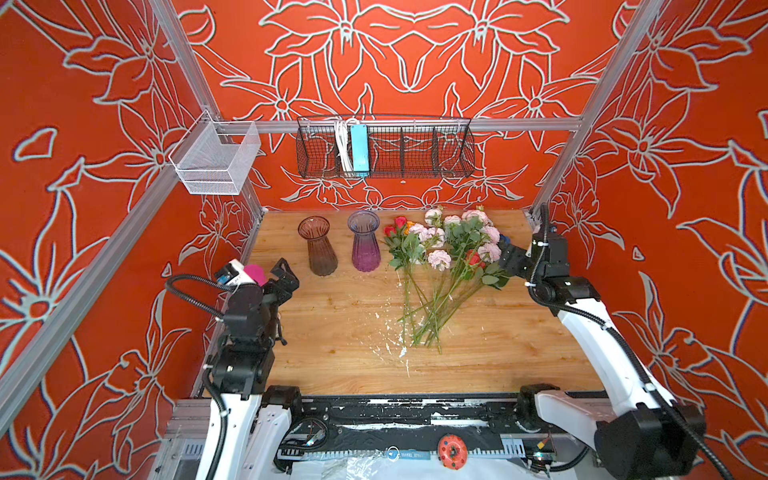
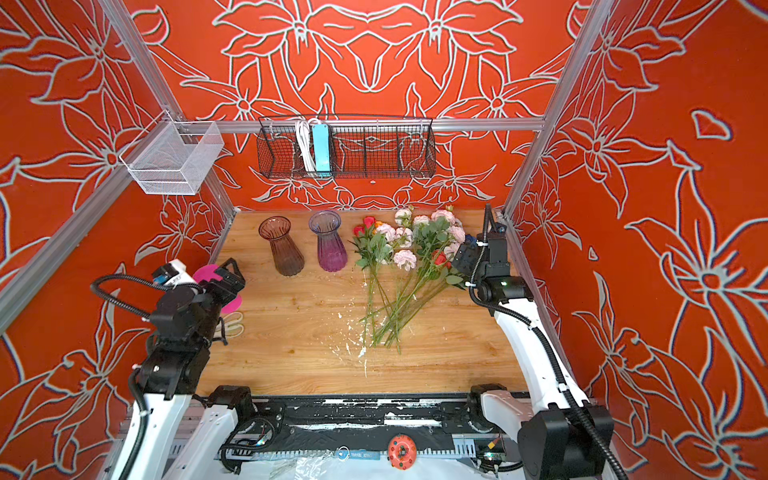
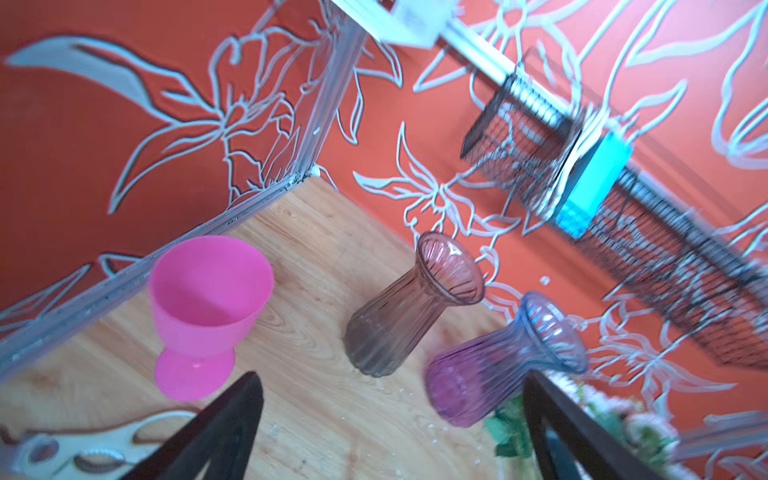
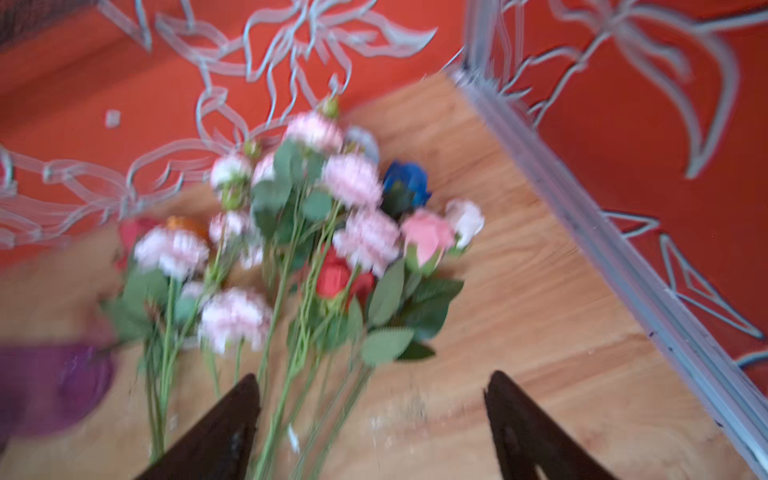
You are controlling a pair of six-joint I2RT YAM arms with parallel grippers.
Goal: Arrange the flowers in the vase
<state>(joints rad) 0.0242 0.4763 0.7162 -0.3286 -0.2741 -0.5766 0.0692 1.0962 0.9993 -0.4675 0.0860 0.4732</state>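
In both top views the flowers [image 1: 442, 257] [image 2: 409, 257] are seen lying in a loose bundle on the tabletop [image 1: 340, 365], right of the frame's centre. The blooms are turned toward the back wall and the stems are fanned toward the lower edge. Just left of them two ribbed glass vases are stood upright: the purple vase [image 1: 365, 243] nearer the flowers, the brown vase [image 1: 318, 245] beside it. The right pincer [image 1: 509, 259] is poised at the bundle's right edge, and in the right wrist view its jaws are spread wide over the stems with nothing gripped. The left pincer [image 1: 284, 274] is held at the left of the frame, wide and empty, near a pink goblet [image 3: 203, 307].
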